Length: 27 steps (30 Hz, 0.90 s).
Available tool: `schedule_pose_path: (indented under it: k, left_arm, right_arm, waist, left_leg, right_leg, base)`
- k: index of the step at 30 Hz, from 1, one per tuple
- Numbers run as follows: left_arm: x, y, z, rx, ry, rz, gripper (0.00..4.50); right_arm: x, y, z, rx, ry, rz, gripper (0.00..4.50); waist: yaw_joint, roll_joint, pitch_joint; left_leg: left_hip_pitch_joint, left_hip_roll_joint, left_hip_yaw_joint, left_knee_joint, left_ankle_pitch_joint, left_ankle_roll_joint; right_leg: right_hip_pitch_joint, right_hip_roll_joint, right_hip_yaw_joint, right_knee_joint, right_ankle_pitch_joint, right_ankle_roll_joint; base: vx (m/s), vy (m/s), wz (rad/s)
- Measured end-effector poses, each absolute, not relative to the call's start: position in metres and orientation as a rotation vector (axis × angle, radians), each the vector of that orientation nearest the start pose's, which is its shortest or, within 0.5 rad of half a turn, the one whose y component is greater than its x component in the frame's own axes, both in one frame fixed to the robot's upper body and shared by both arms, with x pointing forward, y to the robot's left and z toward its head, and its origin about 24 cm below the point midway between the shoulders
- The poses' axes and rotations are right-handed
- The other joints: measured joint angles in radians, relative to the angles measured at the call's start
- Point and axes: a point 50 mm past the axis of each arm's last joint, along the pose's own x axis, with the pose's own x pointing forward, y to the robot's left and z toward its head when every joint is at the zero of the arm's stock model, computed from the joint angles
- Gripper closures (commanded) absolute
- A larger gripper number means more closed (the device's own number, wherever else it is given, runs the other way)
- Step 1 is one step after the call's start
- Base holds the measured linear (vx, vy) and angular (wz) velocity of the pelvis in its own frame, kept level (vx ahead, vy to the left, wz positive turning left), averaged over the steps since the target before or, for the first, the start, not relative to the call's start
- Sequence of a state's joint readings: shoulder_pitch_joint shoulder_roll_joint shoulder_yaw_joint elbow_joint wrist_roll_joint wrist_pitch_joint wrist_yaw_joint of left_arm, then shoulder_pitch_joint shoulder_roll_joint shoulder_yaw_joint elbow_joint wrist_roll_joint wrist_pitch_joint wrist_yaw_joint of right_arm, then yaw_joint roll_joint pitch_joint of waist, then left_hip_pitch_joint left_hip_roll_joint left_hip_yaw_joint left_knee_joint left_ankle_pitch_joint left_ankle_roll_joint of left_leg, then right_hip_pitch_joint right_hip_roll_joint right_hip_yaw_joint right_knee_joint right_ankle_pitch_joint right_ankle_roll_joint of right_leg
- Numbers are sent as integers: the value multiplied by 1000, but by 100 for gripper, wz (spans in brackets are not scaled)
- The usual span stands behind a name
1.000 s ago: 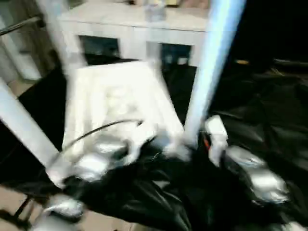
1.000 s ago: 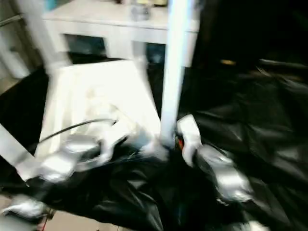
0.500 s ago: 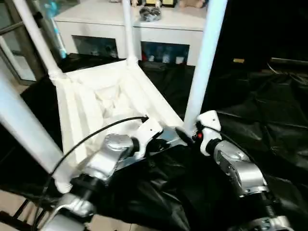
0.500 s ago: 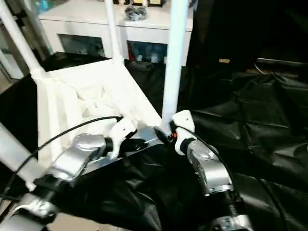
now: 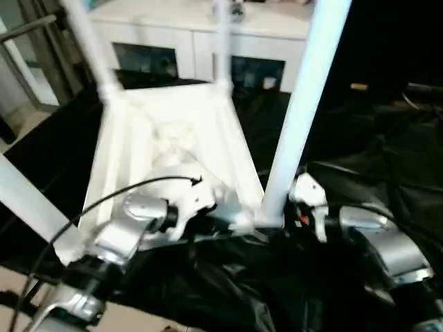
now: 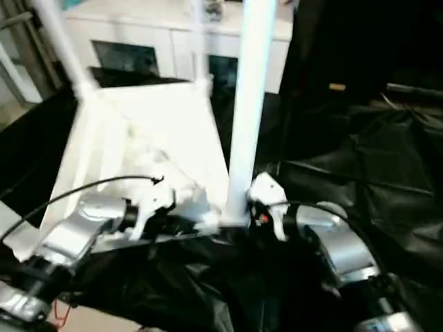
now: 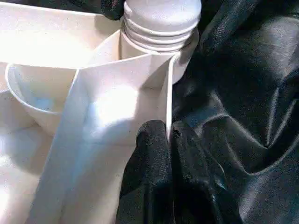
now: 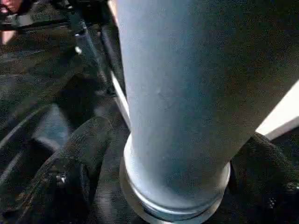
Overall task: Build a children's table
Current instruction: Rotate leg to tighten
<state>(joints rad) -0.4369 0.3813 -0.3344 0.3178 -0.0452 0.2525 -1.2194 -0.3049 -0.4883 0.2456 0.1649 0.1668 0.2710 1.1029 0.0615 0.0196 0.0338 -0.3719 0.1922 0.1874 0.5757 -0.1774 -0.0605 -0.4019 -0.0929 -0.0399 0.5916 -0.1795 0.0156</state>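
Upturned tabletop [image 5: 166, 138] lies ribbed side up on crinkled glossy black sheet [image 5: 374, 166], white plastic, round sockets at corners. Smooth tubular legs rise from far sockets: far-left leg [image 5: 88, 43], far-right leg [image 5: 221, 41]. Left gripper [image 7: 169, 140], black rubbery fingers clenched tight on thin edge wall of tabletop beside near-right socket. Near-right leg [image 5: 299, 117], thick smooth tube, stands in that socket. Right gripper [image 8: 177, 186] spread wide around leg's base, one finger [image 8: 81, 154] each side; contact unclear. White glass-door cabinet [image 5: 201, 41] behind.

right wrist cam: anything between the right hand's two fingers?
Yes. The near-right leg of the upturned tabletop stands between the right hand's fingers, just above its base collar.
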Motion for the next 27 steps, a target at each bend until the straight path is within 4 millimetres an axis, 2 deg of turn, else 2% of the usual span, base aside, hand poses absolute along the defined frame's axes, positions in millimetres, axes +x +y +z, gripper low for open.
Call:
schedule_pose_path:
  k: [12, 16, 18, 20, 23, 24, 27]
  left_arm:
    - [283, 118, 42, 298, 480, -1409, 450]
    - [292, 108, 41, 293, 464, -1320, 450]
    - [299, 99, 39, 281, 459, -1246, 450]
    - [306, 89, 38, 271, 455, -1164, 450]
    - [309, 79, 36, 260, 455, -1097, 450]
    - [310, 77, 36, 260, 455, -1083, 450]
    - [311, 73, 35, 267, 455, -1070, 450]
  right_arm:
    - [270, -151, 45, -163, 383, 1190, 177]
    - [278, -151, 40, -138, 353, 1024, 182]
    - [286, -148, 36, -108, 336, 888, 184]
    - [296, -142, 33, -84, 323, 734, 185]
    - [304, -136, 30, -72, 319, 595, 185]
    - [305, -133, 29, -60, 316, 565, 129]
    - [307, -128, 27, -57, 312, 527, 109]
  waist:
    - [0, 0, 0]
    - [-3, 0, 0]
    - [-6, -1, 0]
    - [-13, -1, 0]
    - [-20, 0, -1]
    - [-22, 1, -1]
    - [-27, 2, -2]
  left_leg:
    - [2, 0, 0, 1, 0, -1]
    - [4, 0, 0, 2, 0, -1]
    - [6, 0, 0, 2, 0, -1]
    - [6, -1, -1, 2, 1, -1]
    - [6, -1, -2, 2, 1, -1]
    - [6, -2, -2, 2, 1, -1]
    - [5, -3, -6, 1, 1, -1]
  right_leg:
    - [1, 0, 1, 4, 0, 0]
    - [3, 0, 1, 4, 1, -2]
    - [4, 0, 1, 3, -1, 2]
    - [4, 0, 1, 2, -1, 3]
    - [5, -1, 1, 1, -2, 4]
    - [4, -1, 0, 1, -2, 4]
    - [5, 0, -2, -5, -2, 4]
  base:
    - [0, 0, 0]
    - [0, 0, 0]
    - [0, 0, 0]
    - [0, 0, 0]
    - [0, 0, 0]
    - [0, 0, 0]
    - [0, 0, 0]
